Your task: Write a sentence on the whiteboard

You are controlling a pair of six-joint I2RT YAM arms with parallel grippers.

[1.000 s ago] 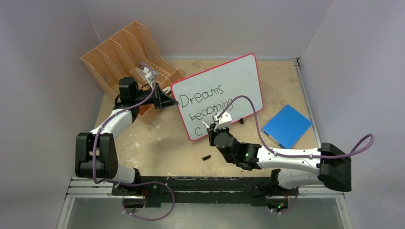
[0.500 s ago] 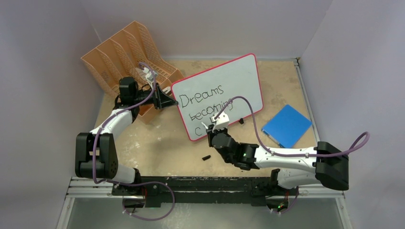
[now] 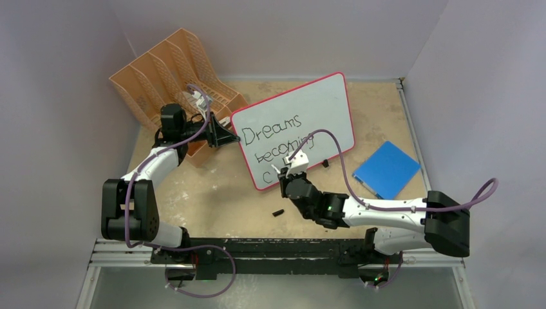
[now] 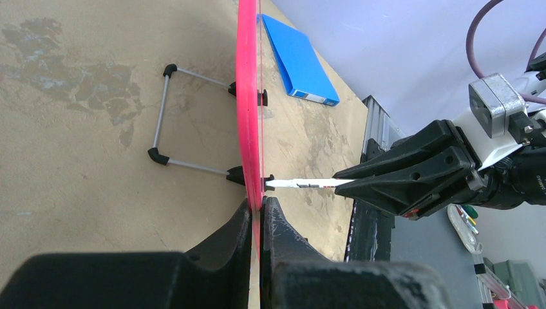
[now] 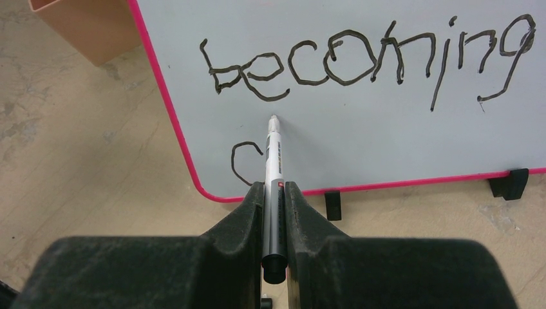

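The whiteboard [image 3: 322,106] stands propped on the table, red-pink framed, with two small black feet. The sentence [image 3: 277,138] on it reads "Dreams", "becoming" and a lone "C" [image 5: 243,161] on the third line. My left gripper [image 4: 260,209] is shut on the board's left edge [image 4: 248,116], seen edge-on. My right gripper [image 5: 275,190] is shut on a white and grey marker [image 5: 273,167]; the tip touches the board just right of the "C", below "becoming" [image 5: 360,64]. The marker also shows in the left wrist view [image 4: 302,183].
An orange file rack [image 3: 170,74] stands at the back left behind my left arm. A blue square pad [image 3: 386,168] lies to the right of the board. A small black marker cap [image 3: 278,212] lies on the table in front of the board.
My right arm has barely moved; the marker tip stays by the "C". The left arm and board have not moved.
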